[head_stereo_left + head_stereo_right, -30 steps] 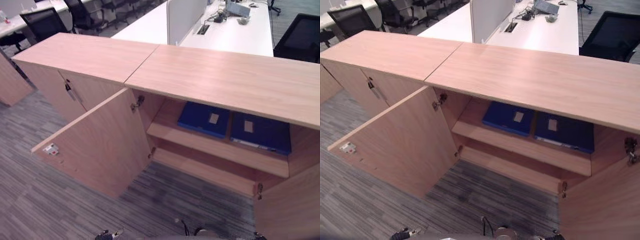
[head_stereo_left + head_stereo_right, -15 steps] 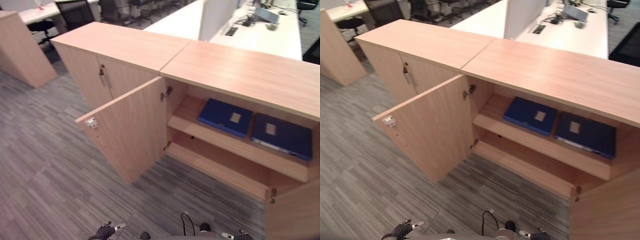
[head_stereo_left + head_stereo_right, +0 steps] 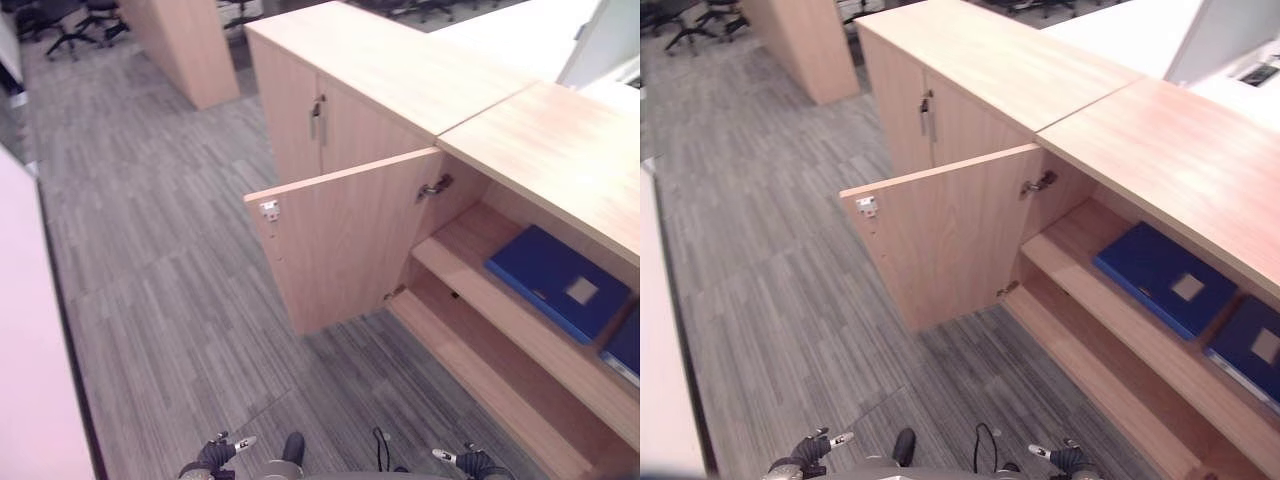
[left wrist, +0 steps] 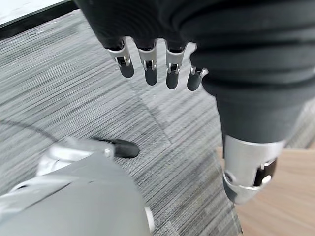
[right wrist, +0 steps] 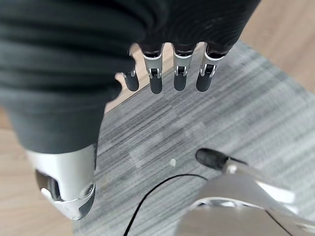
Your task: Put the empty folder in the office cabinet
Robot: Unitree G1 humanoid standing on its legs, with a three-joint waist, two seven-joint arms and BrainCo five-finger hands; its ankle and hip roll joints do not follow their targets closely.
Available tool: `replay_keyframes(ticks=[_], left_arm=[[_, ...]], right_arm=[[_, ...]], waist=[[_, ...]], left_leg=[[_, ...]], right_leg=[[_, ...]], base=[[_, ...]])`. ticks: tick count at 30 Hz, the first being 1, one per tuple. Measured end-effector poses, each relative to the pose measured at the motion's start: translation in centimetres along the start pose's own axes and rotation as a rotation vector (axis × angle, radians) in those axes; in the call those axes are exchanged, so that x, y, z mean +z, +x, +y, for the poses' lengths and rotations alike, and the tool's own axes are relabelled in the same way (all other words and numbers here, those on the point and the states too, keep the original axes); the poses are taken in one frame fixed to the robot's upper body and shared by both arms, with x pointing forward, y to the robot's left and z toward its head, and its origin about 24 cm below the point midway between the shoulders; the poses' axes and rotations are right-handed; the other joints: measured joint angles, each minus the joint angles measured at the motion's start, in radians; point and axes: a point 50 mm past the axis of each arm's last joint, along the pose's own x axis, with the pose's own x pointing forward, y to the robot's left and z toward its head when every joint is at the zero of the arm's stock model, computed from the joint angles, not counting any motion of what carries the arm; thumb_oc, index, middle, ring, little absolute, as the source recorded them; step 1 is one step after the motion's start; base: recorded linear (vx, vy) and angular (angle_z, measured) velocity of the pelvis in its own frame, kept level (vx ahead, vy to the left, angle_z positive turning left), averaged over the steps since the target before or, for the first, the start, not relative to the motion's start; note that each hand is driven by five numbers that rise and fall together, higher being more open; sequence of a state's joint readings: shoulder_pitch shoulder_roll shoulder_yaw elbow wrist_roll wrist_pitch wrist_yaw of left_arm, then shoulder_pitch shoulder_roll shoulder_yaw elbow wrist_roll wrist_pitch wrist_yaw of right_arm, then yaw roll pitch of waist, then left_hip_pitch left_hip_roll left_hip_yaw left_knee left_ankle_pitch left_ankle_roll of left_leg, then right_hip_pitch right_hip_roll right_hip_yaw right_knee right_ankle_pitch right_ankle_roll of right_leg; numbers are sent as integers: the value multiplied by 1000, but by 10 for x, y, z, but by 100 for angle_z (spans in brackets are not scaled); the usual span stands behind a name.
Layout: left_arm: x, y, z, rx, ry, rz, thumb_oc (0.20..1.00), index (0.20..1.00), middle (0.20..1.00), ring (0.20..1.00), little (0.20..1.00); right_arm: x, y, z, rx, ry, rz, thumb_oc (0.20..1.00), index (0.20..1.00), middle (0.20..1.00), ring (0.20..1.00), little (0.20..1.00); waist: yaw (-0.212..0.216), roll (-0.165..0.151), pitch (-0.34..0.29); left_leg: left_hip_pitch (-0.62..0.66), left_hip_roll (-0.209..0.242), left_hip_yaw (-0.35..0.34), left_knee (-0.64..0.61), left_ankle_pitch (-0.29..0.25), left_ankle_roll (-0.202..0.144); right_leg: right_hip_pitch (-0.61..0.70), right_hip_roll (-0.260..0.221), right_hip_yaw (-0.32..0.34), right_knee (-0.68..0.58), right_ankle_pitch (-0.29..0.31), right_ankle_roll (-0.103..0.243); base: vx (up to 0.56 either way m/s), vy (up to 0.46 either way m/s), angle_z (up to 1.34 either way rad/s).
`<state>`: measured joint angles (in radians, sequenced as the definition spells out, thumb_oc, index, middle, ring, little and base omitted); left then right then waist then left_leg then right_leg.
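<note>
Currently: both my hands, left [image 4: 157, 73] and right [image 5: 170, 73], hang open, empty. Folder [image 3: 556, 282] on cabinet [image 3: 480, 130] shelf, right: likely light, stiff; grip near edge.

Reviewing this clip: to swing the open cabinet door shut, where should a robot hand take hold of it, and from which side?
Best at the free edge of the open door, near the small metal catch, coming from the aisle side. The door stands wide open, hinged at the cabinet, so that far edge likely gives the most leverage. Its handle isn't visible.
</note>
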<state>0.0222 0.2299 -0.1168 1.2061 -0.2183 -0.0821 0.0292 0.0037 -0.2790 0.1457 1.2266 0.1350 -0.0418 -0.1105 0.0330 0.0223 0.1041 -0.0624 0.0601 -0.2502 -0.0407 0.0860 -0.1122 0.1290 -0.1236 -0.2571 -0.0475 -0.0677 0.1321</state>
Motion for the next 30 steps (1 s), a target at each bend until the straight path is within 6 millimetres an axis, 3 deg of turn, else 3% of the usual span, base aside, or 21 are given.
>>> replay_keyframes(ticks=[4,5,7,8,9,10,12,15,16,18,19,20,21,22,26,27,30], left_arm=[[-7,-2,-4,-7,-5,16,1000,1000,1000,1000,1000],[-3,-1,-5,-10,-8,1,1000,1000,1000,1000,1000],[8,1,-9,-20,-9,-27,1000,1000,1000,1000,1000],[2,0,-10,-23,-14,-9,1000,1000,1000,1000,1000],[-2,0,-8,-16,-29,5,1000,1000,1000,1000,1000],[-5,-1,-6,-12,-26,15,1000,1000,1000,1000,1000],[-8,-1,-7,-12,-24,23,1000,1000,1000,1000,1000],[-7,-1,-7,-14,-24,23,1000,1000,1000,1000,1000],[-7,-1,-8,-15,-27,23,1000,1000,1000,1000,1000],[-18,-3,-8,-9,-48,59,1000,1000,1000,1000,1000],[-24,-5,-4,0,-46,73,1000,1000,1000,1000,1000],[-22,-4,0,11,-40,68,1000,1000,1000,1000,1000],[-12,-2,12,36,-19,45,1000,1000,1000,1000,1000],[-6,-1,13,38,-16,30,1000,1000,1000,1000,1000],[11,2,15,37,-3,-22,1000,1000,1000,1000,1000],[18,3,16,40,14,-33,1000,1000,1000,1000,1000],[26,4,22,53,40,-54,1000,1000,1000,1000,1000]], right_arm=[[13,3,-18,-44,-11,-35,1000,1000,1000,1000,1000],[17,3,-21,-53,-13,-44,1000,1000,1000,1000,1000],[29,5,-26,-68,-14,-71,1000,1000,1000,1000,1000],[41,6,-29,-79,-13,-98,1000,1000,1000,1000,1000],[46,6,-29,-81,-10,-114,1000,1000,1000,1000,1000],[46,6,-32,-93,-3,-112,1000,1000,1000,1000,1000],[45,6,-33,-97,4,-110,1000,1000,1000,1000,1000],[44,6,-29,-89,6,-104,1000,1000,1000,1000,1000],[44,6,-27,-83,8,-103,1000,1000,1000,1000,1000],[30,5,-21,-63,-5,-73,1000,1000,1000,1000,1000],[25,4,-16,-50,-15,-58,1000,1000,1000,1000,1000],[20,4,-10,-31,-25,-48,1000,1000,1000,1000,1000],[12,2,4,5,-30,-25,1000,1000,1000,1000,1000],[8,1,7,10,-18,-13,1000,1000,1000,1000,1000],[-2,-1,8,16,-14,12,1000,1000,1000,1000,1000],[6,1,5,8,-15,-9,1000,1000,1000,1000,1000],[11,1,10,21,-5,-20,1000,1000,1000,1000,1000]], waist=[[13,40,25],[21,35,34],[36,-1,60],[43,-26,71],[44,-29,70],[36,-23,67],[38,-13,61],[64,-12,60],[76,-12,60],[81,9,44],[79,-2,33],[75,-32,21],[60,-91,-1],[53,-97,-5],[52,-83,-27],[17,-60,-27],[3,-41,-17]], left_leg=[[-60,11,-11,58,31,-36],[-105,-3,2,91,75,-71],[-158,-32,69,100,214,-124],[-187,-16,198,126,209,-99],[-180,5,266,121,168,-43],[-155,44,318,91,134,-21],[-157,72,325,61,124,-37],[-158,78,328,-24,124,-38],[-161,78,328,-49,124,-37],[-119,81,359,-47,124,-27],[-103,63,364,-48,153,45],[-104,41,373,-48,142,37],[-96,-17,392,-50,107,75],[-82,-33,392,-54,94,90],[-25,-70,403,-49,39,132],[-11,-86,391,-49,33,158],[17,-107,375,-48,6,200]], right_leg=[[-1,57,0,36,-47,-53],[-21,59,-2,61,-59,-69],[-46,21,-19,76,-54,-101],[-33,3,-40,52,-26,-128],[-14,4,-54,21,-9,-124],[6,17,-74,-10,-1,-123],[13,22,-77,-7,-13,-110],[9,21,-60,-16,-7,-107],[16,18,-52,-22,-9,-95],[80,15,-42,-34,-23,-23],[91,2,-28,-21,-38,-2],[84,-27,-29,-13,-44,2],[70,-95,-11,42,-50,10],[61,-111,-4,91,-47,10],[-27,-175,46,344,-20,46],[-147,-220,91,586,25,57],[-243,-240,138,727,43,81]], base=[[-28,-71,67],[-14,-5,89],[103,40,58],[158,56,20],[280,92,34],[171,49,41],[220,72,33],[261,129,0],[246,165,-36],[247,190,-40],[236,212,-16],[263,265,-6],[182,193,10],[168,208,7],[89,249,0],[71,296,25],[127,111,17]])
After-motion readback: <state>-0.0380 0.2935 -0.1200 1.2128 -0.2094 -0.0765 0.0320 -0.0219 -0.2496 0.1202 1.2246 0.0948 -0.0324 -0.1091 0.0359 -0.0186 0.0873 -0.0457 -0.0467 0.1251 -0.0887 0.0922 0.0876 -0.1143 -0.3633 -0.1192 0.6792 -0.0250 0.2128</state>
